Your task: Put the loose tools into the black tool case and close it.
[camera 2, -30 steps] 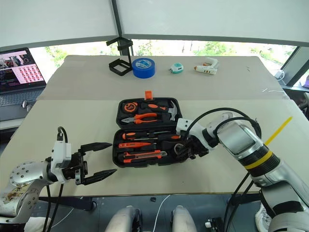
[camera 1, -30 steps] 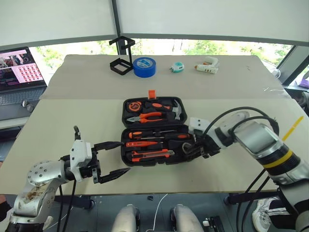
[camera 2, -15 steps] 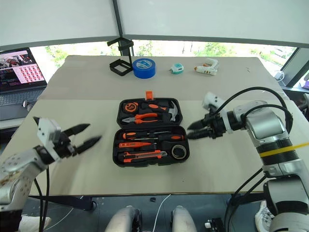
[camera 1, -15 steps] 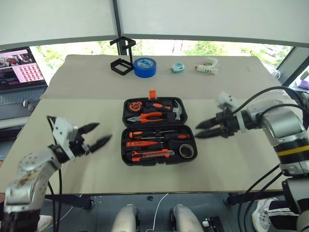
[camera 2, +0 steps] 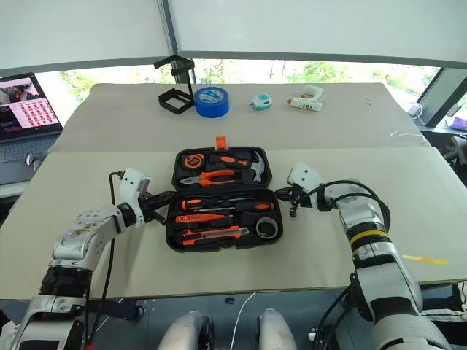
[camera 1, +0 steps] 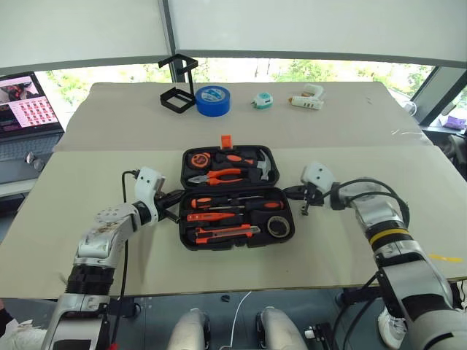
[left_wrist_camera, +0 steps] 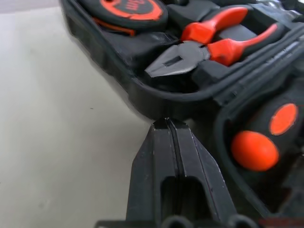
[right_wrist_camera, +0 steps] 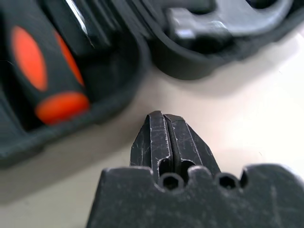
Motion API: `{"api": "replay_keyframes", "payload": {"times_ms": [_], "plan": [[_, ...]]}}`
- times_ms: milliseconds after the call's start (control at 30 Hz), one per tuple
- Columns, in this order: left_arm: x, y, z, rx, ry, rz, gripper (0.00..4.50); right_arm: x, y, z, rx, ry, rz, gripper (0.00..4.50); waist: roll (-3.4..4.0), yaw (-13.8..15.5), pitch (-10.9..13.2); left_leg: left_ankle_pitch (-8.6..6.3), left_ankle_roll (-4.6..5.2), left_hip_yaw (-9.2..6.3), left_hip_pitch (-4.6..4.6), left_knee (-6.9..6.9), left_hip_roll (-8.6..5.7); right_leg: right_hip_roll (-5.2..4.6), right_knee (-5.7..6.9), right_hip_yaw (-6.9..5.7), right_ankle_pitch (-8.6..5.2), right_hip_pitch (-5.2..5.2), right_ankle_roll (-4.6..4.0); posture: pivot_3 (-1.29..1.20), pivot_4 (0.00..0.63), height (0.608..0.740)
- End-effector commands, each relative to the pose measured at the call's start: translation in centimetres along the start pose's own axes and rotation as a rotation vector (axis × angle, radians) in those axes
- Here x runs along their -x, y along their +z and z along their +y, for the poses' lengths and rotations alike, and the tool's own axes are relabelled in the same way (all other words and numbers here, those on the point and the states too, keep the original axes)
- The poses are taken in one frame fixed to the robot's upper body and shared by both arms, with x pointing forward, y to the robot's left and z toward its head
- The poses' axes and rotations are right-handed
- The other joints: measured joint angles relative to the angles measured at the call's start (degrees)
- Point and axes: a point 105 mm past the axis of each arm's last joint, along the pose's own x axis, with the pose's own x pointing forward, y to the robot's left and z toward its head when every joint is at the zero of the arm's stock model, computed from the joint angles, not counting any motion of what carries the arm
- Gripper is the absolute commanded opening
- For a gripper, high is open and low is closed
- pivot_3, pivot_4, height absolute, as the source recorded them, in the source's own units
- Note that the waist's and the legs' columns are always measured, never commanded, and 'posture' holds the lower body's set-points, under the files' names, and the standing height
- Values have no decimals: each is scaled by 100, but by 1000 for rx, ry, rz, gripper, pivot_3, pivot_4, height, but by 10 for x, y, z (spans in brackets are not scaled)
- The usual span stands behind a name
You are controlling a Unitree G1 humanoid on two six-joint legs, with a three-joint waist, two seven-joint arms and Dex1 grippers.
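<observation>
From the head camera, the black tool case (camera 1: 236, 197) lies open flat at the middle of the table (camera 1: 350, 240), its lid half toward twelve o'clock with the small orange latch (camera 1: 228, 141) at that far edge. The lid half holds a tape measure (camera 1: 198, 158), pliers (camera 1: 218, 176) and a hammer (camera 1: 266, 166); the near half holds two screwdrivers (camera 1: 233, 202), an orange tester pen (camera 1: 206, 216), a utility knife (camera 1: 225, 232) and a roll of black tape (camera 1: 278, 227). The left gripper (camera 1: 174, 197) sits at nine o'clock of the case, fingers pressed together and holding nothing, tip close to the case's side at the hinge line. The right gripper (camera 1: 290, 192) sits at three o'clock of the case, likewise closed and empty, tip near the opposite side. At the far edge of the table, toward twelve o'clock, stand a black wire-frame stand (camera 1: 177, 82), a blue tape roll (camera 1: 211, 100), a small round teal object (camera 1: 262, 100) and a white glue gun (camera 1: 305, 98); a laptop (camera 1: 23, 108) sits off the table at ten o'clock. In the left wrist view, the closed fingers (left_wrist_camera: 156, 161) point at the case's rounded rim just below the pliers' nose, very close to it, though contact cannot be judged. In the right wrist view, the closed fingers (right_wrist_camera: 156, 137) point over bare table toward the gap between the two case halves, with an orange-tipped screwdriver handle (right_wrist_camera: 42, 76) in the near half.
</observation>
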Motion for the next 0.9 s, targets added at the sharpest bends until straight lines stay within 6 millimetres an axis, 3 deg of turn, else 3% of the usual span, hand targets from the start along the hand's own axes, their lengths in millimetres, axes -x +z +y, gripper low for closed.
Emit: {"api": "replay_keyframes", "payload": {"times_ms": [33, 367, 500, 667, 700, 800, 900], "plan": [[-11, 13, -13, -47, -67, -21, 42, 3, 15, 5, 43, 52, -62, 0, 0, 26, 0, 0, 0, 0, 0, 0, -1, -3, 0, 1, 0, -2, 0, 0, 150, 740], [-2, 1, -37, -48, -177, 26, 42, 24, 7, 21, 2, 59, -24, 0, 1, 76, 0, -4, 7, -10, -1, 1, -4, -8, -5, 0, 0, 4, 0, 0, 150, 740], [6, -1, -39, -48, -174, 20, 42, 37, -7, 26, -39, 46, 23, 0, 1, 96, 0, -5, 8, -11, -2, 1, -5, -9, -7, 1, 0, 3, 1, 0, 150, 740], [12, 3, -24, -82, -99, 8, 42, 42, -11, 24, -59, 28, 47, 0, 0, 100, 0, -5, 8, -14, -1, 6, -6, -8, -5, 0, 0, 6, 1, 0, 150, 740], [18, 10, -12, -63, -67, -9, 42, 46, -5, 9, -154, -59, 10, 0, 0, 98, 0, -5, 8, -15, 0, 6, -7, -8, -4, 1, 0, 6, 1, 0, 150, 740], [38, 25, 10, -20, -27, 23, 743, 61, 12, -7, -319, -79, -25, 787, -4, 77, 4, -4, 7, -16, -2, 6, -5, -6, 1, 1, 0, 1, 0, 0, 150, 740], [51, 27, 11, 13, -52, 135, 1841, 71, 19, -8, -439, -35, 32, 1802, -2, 36, 8, -4, 6, -22, -1, 3, -3, -4, 4, 0, 0, -2, 0, 0, 150, 740]]}}
